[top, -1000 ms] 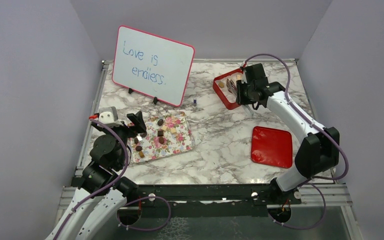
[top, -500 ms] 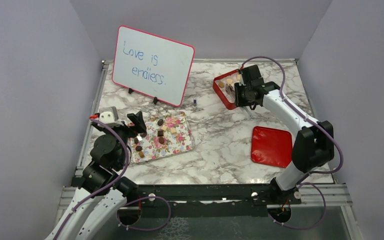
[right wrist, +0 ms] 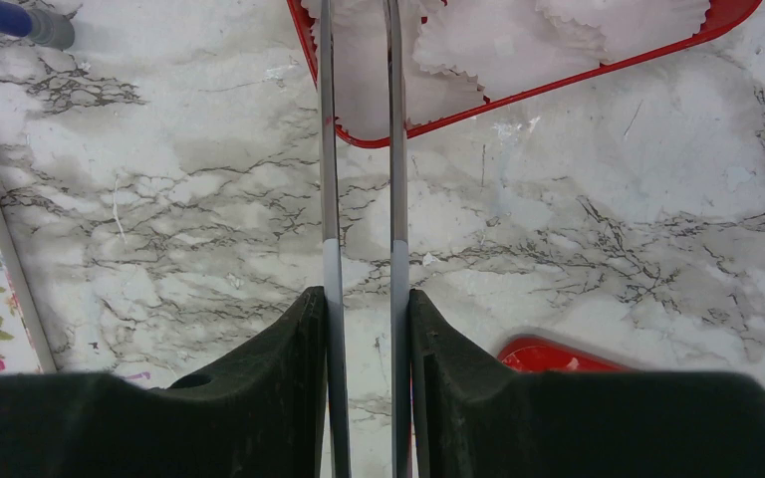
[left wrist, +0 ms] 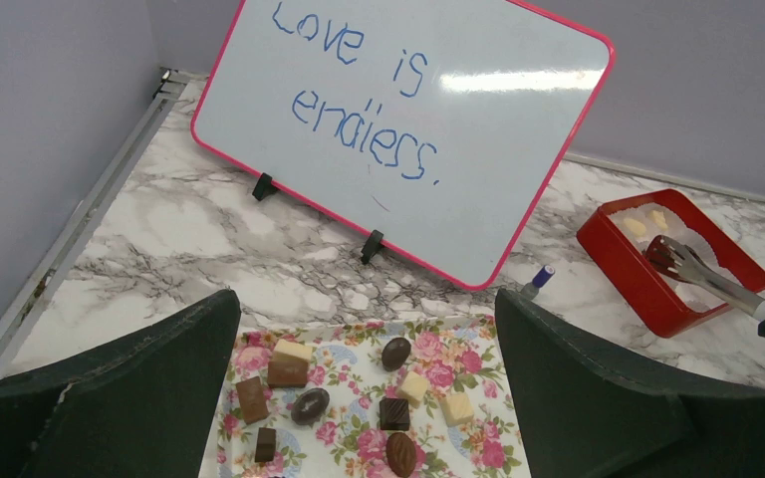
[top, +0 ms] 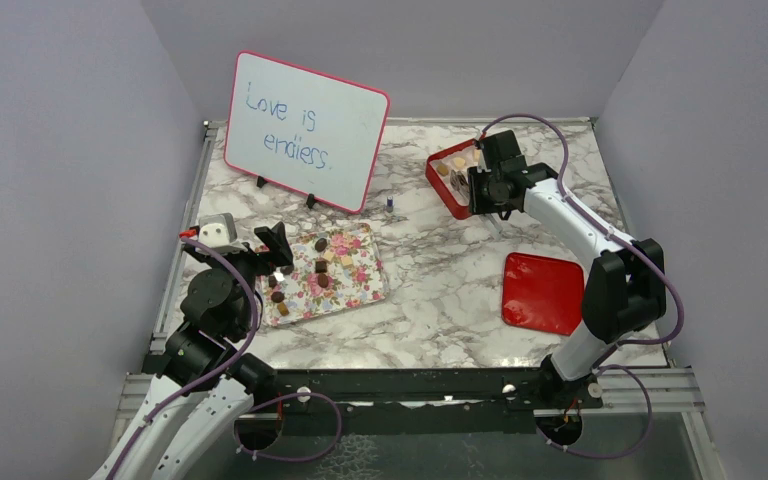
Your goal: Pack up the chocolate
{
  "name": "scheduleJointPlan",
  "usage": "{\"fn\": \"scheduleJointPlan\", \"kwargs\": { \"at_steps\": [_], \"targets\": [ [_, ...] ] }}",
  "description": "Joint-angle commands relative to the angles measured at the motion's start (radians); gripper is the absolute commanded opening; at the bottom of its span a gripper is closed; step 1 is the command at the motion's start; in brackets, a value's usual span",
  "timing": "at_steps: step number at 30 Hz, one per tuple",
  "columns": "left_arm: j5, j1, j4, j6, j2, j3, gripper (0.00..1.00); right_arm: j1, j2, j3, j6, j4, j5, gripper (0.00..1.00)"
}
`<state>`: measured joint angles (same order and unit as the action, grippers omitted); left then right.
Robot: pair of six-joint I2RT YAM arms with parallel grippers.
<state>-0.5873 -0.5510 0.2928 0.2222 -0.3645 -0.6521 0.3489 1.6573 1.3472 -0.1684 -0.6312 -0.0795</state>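
Several pieces of chocolate [left wrist: 395, 353], dark, brown and pale, lie on the pink floral tray [left wrist: 344, 393] at the table's left [top: 321, 266]. My left gripper [left wrist: 367, 304] hangs open high above the table, holding nothing. My right gripper [right wrist: 364, 299] is shut on the handles of metal tongs [right wrist: 327, 149] at the back right [top: 480, 185]. The tongs [left wrist: 697, 271] reach into the red box [top: 440, 185], which is lined with white paper cups [right wrist: 518, 40]. A few pale chocolates [left wrist: 636, 226] lie in the box. The tong tips are cut off in the right wrist view.
A whiteboard [top: 305, 130] reading "Love is endless." stands at the back left. A small blue-capped marker [left wrist: 538, 280] lies between the whiteboard and the box. The red lid [top: 543, 292] rests on the marble at the front right, under the right arm.
The right arm has come down a little, lowering the gripper and tongs over the red box. The left arm has not moved.
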Motion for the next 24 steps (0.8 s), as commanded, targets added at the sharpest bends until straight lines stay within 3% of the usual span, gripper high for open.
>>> {"fn": "scheduleJointPlan", "kwargs": {
  "at_steps": [1, 24],
  "targets": [
    [0.02, 0.003, -0.021, -0.009, 0.002, 0.008, 0.99, -0.006, 0.009, 0.029, -0.013, 0.016, 0.029, 0.35],
    [0.02, 0.003, -0.021, -0.011, 0.004, 0.008, 0.99, -0.004, -0.075, 0.076, -0.031, -0.055, 0.023, 0.37]
  ]
}}
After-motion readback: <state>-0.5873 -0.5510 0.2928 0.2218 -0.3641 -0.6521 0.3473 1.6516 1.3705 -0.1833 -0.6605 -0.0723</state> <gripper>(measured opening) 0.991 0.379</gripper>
